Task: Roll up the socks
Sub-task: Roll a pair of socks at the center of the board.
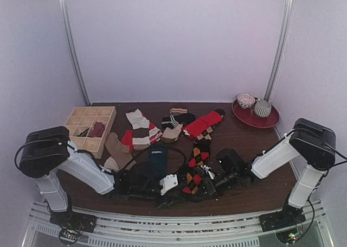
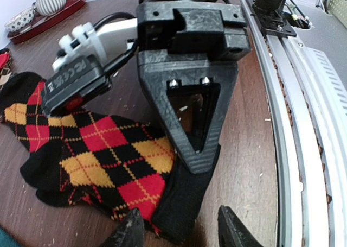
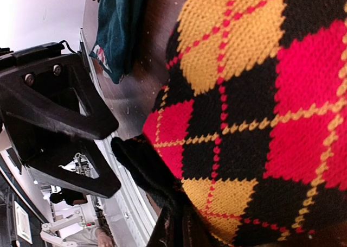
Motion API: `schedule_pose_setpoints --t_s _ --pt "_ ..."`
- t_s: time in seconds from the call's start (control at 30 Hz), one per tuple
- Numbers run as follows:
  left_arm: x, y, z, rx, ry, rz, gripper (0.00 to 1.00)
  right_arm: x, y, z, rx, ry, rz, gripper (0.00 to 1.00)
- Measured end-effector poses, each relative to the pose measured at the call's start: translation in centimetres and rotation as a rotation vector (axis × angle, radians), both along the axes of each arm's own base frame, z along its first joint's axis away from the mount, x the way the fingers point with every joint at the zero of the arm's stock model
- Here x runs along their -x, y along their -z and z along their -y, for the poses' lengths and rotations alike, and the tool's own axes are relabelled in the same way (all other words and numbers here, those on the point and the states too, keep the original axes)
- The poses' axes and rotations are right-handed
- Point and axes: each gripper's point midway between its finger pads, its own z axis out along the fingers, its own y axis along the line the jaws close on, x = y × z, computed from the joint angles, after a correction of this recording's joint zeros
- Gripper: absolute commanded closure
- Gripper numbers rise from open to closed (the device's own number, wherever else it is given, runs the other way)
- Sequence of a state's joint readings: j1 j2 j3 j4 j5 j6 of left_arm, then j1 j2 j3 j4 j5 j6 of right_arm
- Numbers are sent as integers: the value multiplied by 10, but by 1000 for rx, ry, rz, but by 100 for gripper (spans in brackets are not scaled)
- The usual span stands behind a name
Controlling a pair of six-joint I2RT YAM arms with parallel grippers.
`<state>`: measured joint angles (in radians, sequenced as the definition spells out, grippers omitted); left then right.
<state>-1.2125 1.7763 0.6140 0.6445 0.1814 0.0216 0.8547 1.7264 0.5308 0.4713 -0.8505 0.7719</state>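
Note:
A black argyle sock (image 2: 103, 149) with red and orange diamonds lies flat on the brown table, its plain black cuff (image 2: 184, 203) toward the near edge. My left gripper (image 2: 181, 228) is open, its two fingertips either side of that cuff and not closed on it. My right gripper (image 3: 181, 233) is shut on the cuff's edge, and its black triangular finger (image 2: 190, 106) faces the left wrist camera. From above, both grippers (image 1: 168, 184) (image 1: 205, 177) meet over the argyle sock (image 1: 195, 168). A dark teal sock (image 1: 158, 157) lies just left of it.
More socks lie behind: a red one (image 1: 201, 125), striped ones (image 1: 142, 128), a tan one (image 1: 116, 149). A wooden divided box (image 1: 89, 127) sits at back left. A red plate (image 1: 270, 120) with cups is at back right. The metal rail (image 2: 303, 122) runs along the near edge.

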Motion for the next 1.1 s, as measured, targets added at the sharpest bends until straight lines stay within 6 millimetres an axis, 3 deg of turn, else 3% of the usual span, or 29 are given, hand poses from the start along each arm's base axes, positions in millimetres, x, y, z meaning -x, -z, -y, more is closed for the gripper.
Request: schedule_pose_setpoints --t_s 0.23,0.43,0.47,0.53,0.57,0.7,0.83,0.97,1.1 --pt "1 3 18 27 44 -3 59 6 0 2 7 -4 -72 100" --pt "3 25 18 -18 51 -32 64 5 0 2 16 -7 -94 100" --pt "4 27 17 -21 51 -37 69 6 0 3 18 -7 -96 100" --pt "4 28 18 -20 47 -43 93 6 0 3 19 -11 -95 99" --pt "3 27 18 -17 43 -50 100 6 0 4 19 -14 -93 98" --pt "2 25 22 -17 39 -58 100 7 1 4 20 -21 -92 91" --pt "-1 27 23 -33 5 -89 100 7 -2 5 15 -30 -71 76" --pt "-4 28 22 -49 -61 -157 100 0 -20 4 -17 -41 43 69" --pt "-2 30 10 -47 -115 -286 100 -15 -65 3 -110 -42 332 62"
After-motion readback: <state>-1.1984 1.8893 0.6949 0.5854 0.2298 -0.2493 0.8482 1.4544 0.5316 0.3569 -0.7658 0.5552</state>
